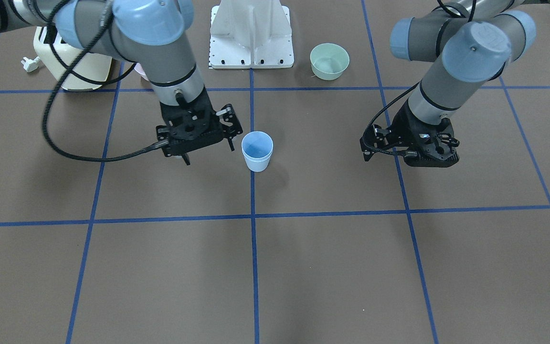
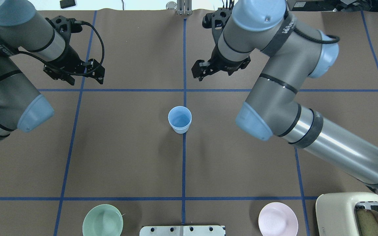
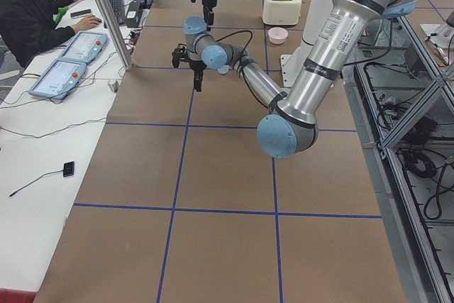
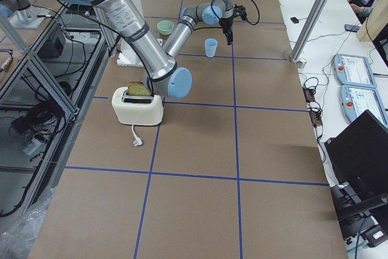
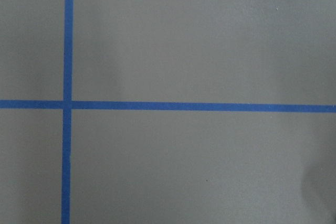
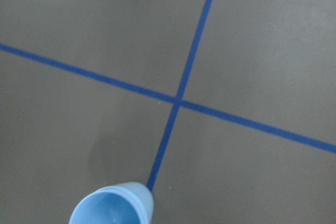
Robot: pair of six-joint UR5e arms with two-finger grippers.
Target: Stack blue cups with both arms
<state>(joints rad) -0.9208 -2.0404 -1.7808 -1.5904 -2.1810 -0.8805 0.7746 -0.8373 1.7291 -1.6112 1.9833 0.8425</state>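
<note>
One pale-blue cup shape point(image 2: 179, 118) stands upright on the blue tape line at the table's middle, and also shows in the front view point(image 1: 257, 150) and at the bottom of the right wrist view point(image 6: 111, 205). A second rim line runs just under its rim, as of one cup nested in another. No separate second cup is in view. My right gripper point(image 1: 208, 154) hangs open and empty just beside the cup, well above the table. My left gripper point(image 1: 411, 157) is open and empty, far off to the cup's other side, and also shows in the overhead view point(image 2: 77, 77).
A mint-green bowl point(image 2: 102, 220) and a pink bowl point(image 2: 278, 219) sit near the robot's white base point(image 1: 251, 33). A cream toaster point(image 2: 353, 214) with bread stands at the robot's right. Bare brown table with blue tape lines lies around the cup.
</note>
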